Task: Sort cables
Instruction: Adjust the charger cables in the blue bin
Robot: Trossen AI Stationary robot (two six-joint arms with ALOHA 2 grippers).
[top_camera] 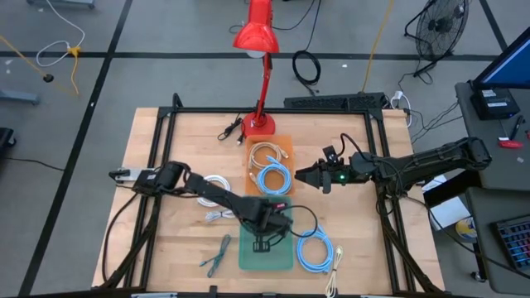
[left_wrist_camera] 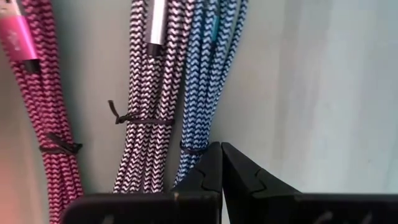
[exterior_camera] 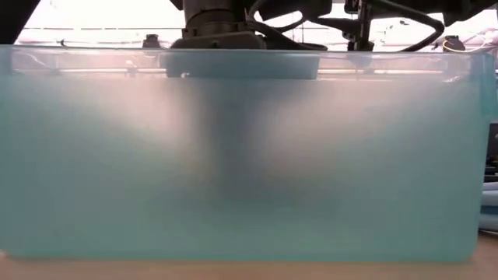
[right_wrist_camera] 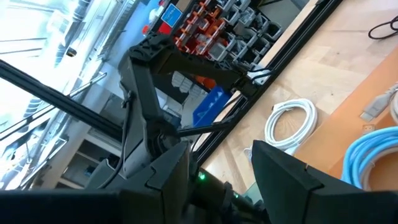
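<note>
Cables [top_camera: 274,177] lie scattered mid-bench, some in orange [top_camera: 286,142] and teal trays [top_camera: 280,258]; left claw [top_camera: 263,243], pinched empty, hovers over teal tray; right claw [top_camera: 303,175] part open. Fan [top_camera: 439,23] stands on floor.

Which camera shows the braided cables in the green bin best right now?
The left wrist view: pink, black-white and blue braided cables lie close up. The high view hides them under the left gripper; the low view shows only the bin wall.
</note>
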